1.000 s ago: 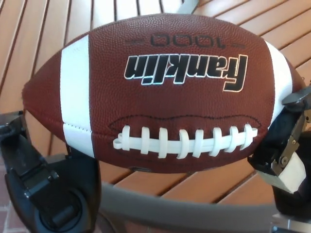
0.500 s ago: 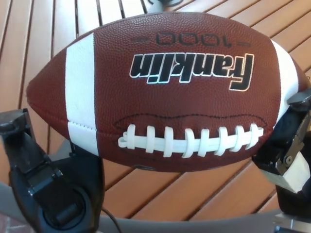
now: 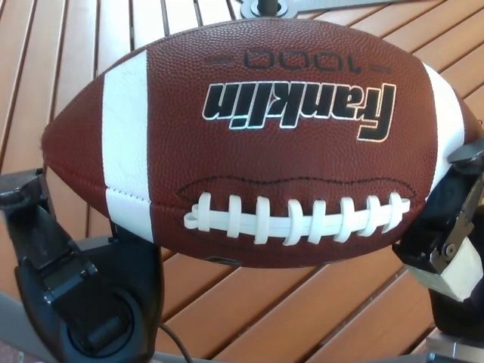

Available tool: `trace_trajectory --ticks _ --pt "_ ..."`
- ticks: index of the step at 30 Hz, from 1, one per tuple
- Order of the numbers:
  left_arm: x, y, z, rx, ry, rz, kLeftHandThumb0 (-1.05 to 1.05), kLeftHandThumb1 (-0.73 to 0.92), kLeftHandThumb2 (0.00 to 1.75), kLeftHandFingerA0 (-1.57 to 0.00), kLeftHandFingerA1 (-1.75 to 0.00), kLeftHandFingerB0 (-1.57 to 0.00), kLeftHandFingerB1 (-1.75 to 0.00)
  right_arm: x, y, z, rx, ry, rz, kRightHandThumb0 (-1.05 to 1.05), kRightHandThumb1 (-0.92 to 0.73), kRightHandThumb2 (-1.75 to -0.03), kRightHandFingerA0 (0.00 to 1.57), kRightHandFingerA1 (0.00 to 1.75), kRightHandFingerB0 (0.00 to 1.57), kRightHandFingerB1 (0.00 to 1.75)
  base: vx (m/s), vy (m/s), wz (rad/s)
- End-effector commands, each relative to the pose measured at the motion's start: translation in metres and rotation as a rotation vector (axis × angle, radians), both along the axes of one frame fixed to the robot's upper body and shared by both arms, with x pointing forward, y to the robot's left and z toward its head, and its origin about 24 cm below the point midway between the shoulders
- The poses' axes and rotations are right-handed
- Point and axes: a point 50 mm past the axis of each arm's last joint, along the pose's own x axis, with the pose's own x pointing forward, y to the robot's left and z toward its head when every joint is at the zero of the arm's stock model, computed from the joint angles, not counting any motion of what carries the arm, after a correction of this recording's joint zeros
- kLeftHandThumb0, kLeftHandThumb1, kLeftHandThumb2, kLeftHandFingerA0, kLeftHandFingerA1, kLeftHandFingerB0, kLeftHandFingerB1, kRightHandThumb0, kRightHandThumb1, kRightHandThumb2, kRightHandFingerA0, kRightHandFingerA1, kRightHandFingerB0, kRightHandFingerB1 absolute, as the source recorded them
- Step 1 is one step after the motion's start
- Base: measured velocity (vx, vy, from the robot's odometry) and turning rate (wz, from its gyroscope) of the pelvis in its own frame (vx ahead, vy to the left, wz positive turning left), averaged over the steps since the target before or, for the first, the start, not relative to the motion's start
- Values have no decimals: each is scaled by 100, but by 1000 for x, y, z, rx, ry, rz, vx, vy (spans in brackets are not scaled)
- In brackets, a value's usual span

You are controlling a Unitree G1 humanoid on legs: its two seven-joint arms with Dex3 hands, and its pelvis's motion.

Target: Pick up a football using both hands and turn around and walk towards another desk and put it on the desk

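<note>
A brown football with white stripes, white laces and upside-down "Franklin 1000" lettering fills most of the head view. It is held up between both hands, above a wooden slatted table. My left hand presses against its lower left end. At the ball's right end is my right hand, partly cut off by the picture's edge. Much of each hand's fingers is hidden behind the ball.
The table's grey rim shows at the bottom left corner. A grey metal fitting sits at the table's centre, at the top edge of the picture.
The table's grey rim has slid down and mostly out of the picture while the ball stays held: the view has shifted further over the table.
</note>
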Motion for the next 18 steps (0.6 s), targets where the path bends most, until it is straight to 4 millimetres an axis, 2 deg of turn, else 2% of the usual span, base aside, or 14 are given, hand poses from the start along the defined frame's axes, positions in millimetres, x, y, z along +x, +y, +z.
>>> trace_trajectory --ticks 1,6,8,9,13,14,16,18 --pt "3 -45 -6 354 3 -284 -19 58 126 -88 -175 -70 -174 1 19 -1 -55 -11 178 -12 -40 -152 101 172 101 156 65 108 2" --pt "5 -46 -6 351 16 -288 -19 61 129 -88 -175 -68 -175 3 19 -1 -71 -2 164 -13 -40 -152 102 171 102 156 58 112 3" --pt "11 -45 -7 361 32 -284 -17 62 125 -87 -175 -67 -175 8 18 -2 -106 15 118 -12 -43 -149 106 171 103 155 48 114 2" --pt "20 -43 -7 371 42 -284 -16 63 123 -86 -175 -68 -175 15 15 -5 -126 35 108 -8 -47 -144 105 171 100 153 44 114 1" --pt "40 -38 -10 418 75 -269 -17 62 121 -87 -175 -72 -172 34 9 -11 -146 79 77 -7 -46 -146 106 171 102 152 39 114 1" --pt "51 -35 -13 457 110 -250 -13 59 124 -89 -175 -76 -167 44 6 -14 -158 104 64 -6 -38 -154 106 171 102 153 36 115 1" --pt "73 -26 -22 515 179 -208 -12 59 127 -90 -175 -78 -164 64 -2 -21 -180 157 33 -5 -37 -155 105 173 102 154 36 115 0" --pt "74 -26 -22 516 182 -207 -12 59 127 -90 -175 -78 -164 66 -3 -21 -181 158 31 -5 -37 -155 105 173 102 154 34 115 1"
